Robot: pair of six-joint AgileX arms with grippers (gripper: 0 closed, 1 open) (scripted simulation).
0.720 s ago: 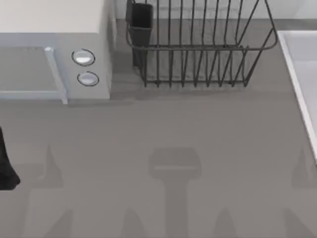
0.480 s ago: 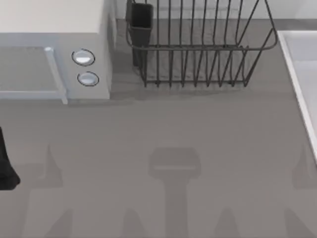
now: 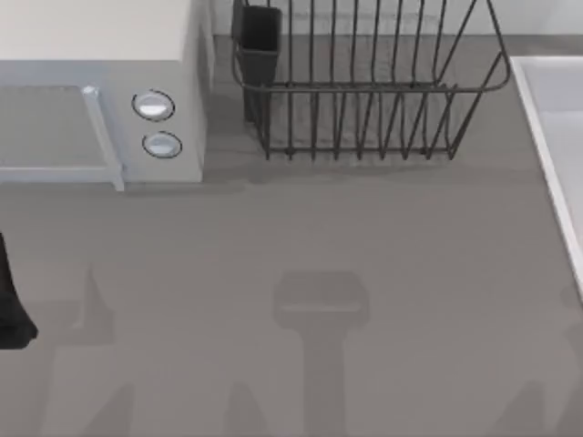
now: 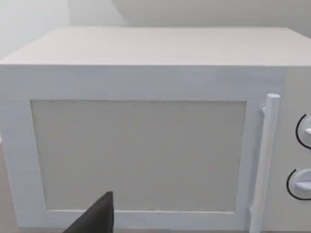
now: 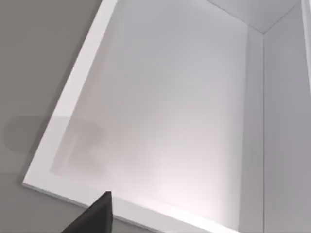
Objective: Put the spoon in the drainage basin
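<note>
A: Where does the left pincer (image 4: 97, 219) sit, and why there?

B: It hangs in front of the microwave (image 4: 146, 145) door, with the left arm (image 3: 9, 314) at the left edge of the surface (image 3: 301, 237). That looks like a parked pose. Whether the pincer is released or clenched cannot be told.

A: And the right pincer (image 5: 97, 213)?

B: It hovers above a corner of the white sink (image 5: 160, 107) at the right side. Its state cannot be told either.

A: Where is the spoon?

B: Its place cannot be told. The wire rack (image 3: 364, 91), probably the drainage basin meant, stands at the far side between microwave and sink, so either arm could reach it once the spoon is found.
</note>
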